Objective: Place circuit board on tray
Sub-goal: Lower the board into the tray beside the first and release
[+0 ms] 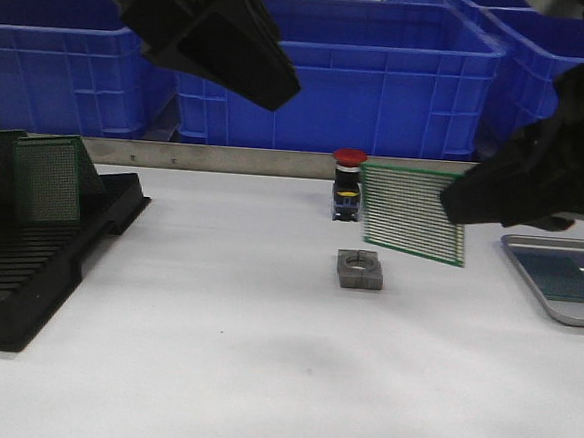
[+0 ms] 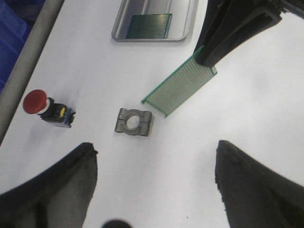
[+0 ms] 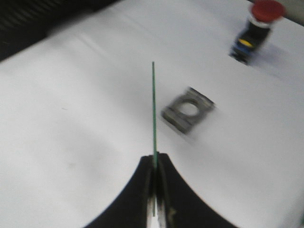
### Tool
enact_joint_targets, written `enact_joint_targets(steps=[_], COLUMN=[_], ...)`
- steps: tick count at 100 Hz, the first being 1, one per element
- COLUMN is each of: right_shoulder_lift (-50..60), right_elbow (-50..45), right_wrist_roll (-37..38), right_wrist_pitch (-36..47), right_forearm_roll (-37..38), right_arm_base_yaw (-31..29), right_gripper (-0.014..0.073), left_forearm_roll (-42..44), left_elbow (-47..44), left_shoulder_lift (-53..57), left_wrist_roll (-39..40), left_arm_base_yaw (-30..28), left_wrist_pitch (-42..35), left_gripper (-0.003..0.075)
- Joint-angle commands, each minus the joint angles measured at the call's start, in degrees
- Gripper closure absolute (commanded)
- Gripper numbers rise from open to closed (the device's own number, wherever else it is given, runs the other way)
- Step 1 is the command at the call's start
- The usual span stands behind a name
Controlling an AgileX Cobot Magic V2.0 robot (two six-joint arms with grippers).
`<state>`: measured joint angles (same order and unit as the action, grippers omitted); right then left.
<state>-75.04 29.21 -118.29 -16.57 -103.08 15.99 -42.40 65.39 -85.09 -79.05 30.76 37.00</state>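
Note:
My right gripper is shut on the right edge of a green perforated circuit board and holds it upright in the air above the white table, left of the tray. The board shows edge-on in the right wrist view, pinched at the gripper, and as a tilted green strip in the left wrist view. The silvery tray sits at the right table edge with another green board lying in it; it also shows in the left wrist view. My left gripper is open and empty, high above the table.
A grey metal block with a hole lies below the held board. A red push button stands behind it. A black slotted rack with green boards is at the left. Blue crates line the back.

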Motion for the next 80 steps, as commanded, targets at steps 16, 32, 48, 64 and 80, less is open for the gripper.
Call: enact_joint_targets(steps=[16, 32, 48, 64, 80], right_shoulder_lift=[1.18, 1.18, 1.18, 1.12, 0.58], right_elbow=[1.59, 2.59, 3.90, 4.15, 4.42], right_wrist_roll=[0.96, 4.00, 5.97, 5.97, 5.97], right_wrist_pitch=[14.92, 16.12, 12.95, 5.59, -2.83], right_forearm_roll=[-7.69, -7.69, -7.69, -7.69, -7.69], right_arm_base_yaw=[-0.69, -5.40, -13.26, -21.00, -25.65], right_gripper=[0.0572, 0.0572, 0.0572, 0.0572, 0.0572], left_forearm_roll=[-2.98, -3.07, -3.07, -3.07, -3.07], left_elbow=[1.76, 1.76, 1.76, 1.76, 1.76], left_shoulder_lift=[2.77, 2.77, 2.77, 2.77, 2.77], left_wrist_roll=[0.76, 0.76, 0.76, 0.76, 0.76], left_arm_base_yaw=[-0.89, -0.89, -0.89, -0.89, -0.89], left_wrist_pitch=[-1.42, -0.26, 1.22, 1.34, 1.34], left_gripper=[0.0226, 0.0226, 0.0226, 0.0226, 0.0226])
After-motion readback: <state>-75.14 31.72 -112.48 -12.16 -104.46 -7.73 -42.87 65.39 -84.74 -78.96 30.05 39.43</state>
